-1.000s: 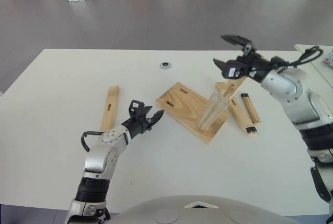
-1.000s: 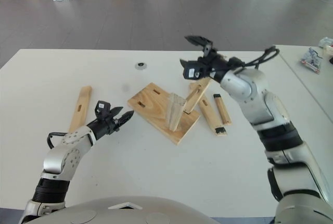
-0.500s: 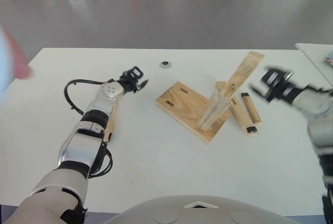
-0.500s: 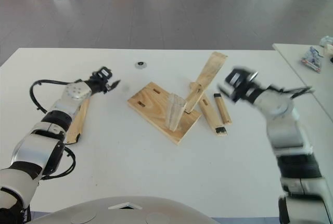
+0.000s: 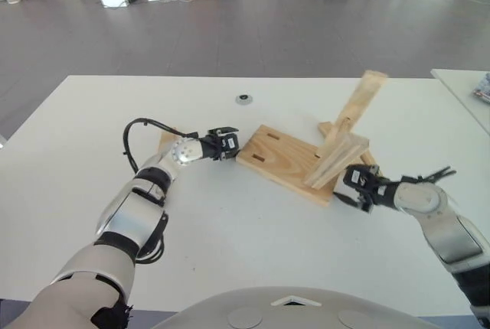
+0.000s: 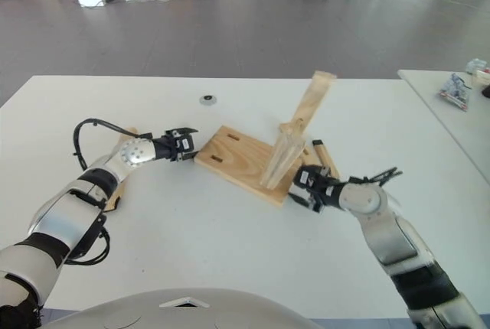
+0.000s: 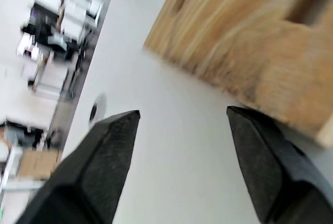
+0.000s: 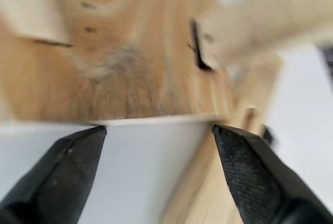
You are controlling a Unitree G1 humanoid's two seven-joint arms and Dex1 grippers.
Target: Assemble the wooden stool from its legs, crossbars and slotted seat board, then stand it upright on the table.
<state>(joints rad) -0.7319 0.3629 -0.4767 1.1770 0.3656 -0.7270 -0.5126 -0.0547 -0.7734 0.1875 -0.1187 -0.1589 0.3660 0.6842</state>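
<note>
Both ends of the slotted seat board (image 5: 287, 162) are attended by a gripper. The board is laid flat at the middle of the table (image 5: 253, 237), its long axis running from far left to near right. A leg (image 5: 360, 99) is stood at its right end, tilted far-right. The left gripper (image 5: 232, 144) is set just off the left corner with fingers spread. The right gripper (image 5: 346, 187) is set just off the near-right corner, likewise unclosed and gripping nothing.

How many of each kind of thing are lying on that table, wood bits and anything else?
Slotted seat board: 1
Wood pieces standing on it: 2, one tall and tilted, one short
Loose sticks lying flat: 3, one left of the board, two partly hidden at its right
Small round object: 1
Total: 7
</note>
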